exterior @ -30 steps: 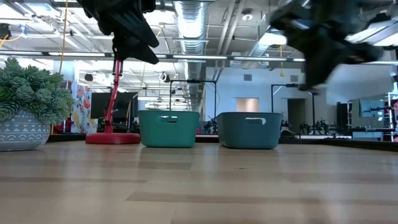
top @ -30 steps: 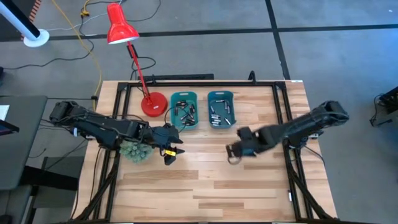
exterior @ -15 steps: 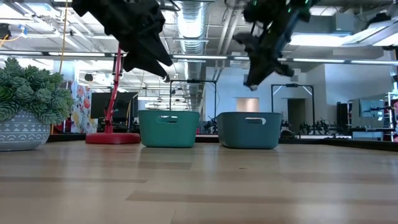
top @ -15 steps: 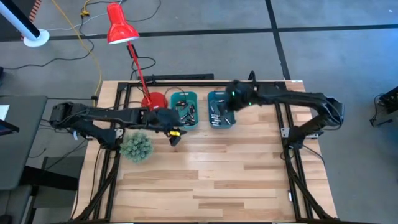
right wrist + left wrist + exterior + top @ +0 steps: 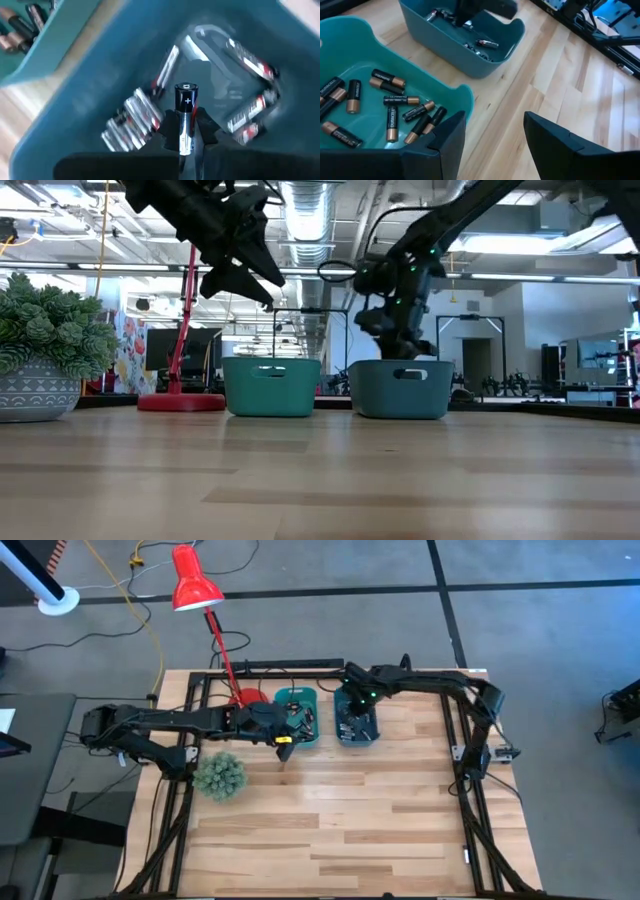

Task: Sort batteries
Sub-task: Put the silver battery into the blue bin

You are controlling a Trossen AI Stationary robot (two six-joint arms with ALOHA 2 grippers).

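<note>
The left gripper (image 5: pixel 284 743) hovers with jaws apart at the near edge of the green bin (image 5: pixel 281 696) of black-and-copper batteries (image 5: pixel 387 105), while the right gripper (image 5: pixel 186 142) pinches a silver battery (image 5: pixel 185 117) over the blue bin (image 5: pixel 354 693).

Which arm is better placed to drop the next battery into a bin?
The right. The right gripper holds a silver battery directly over the darker bin, jaws shut on it. The left gripper hangs by the lighter teal bin with jaws open and empty.
</note>
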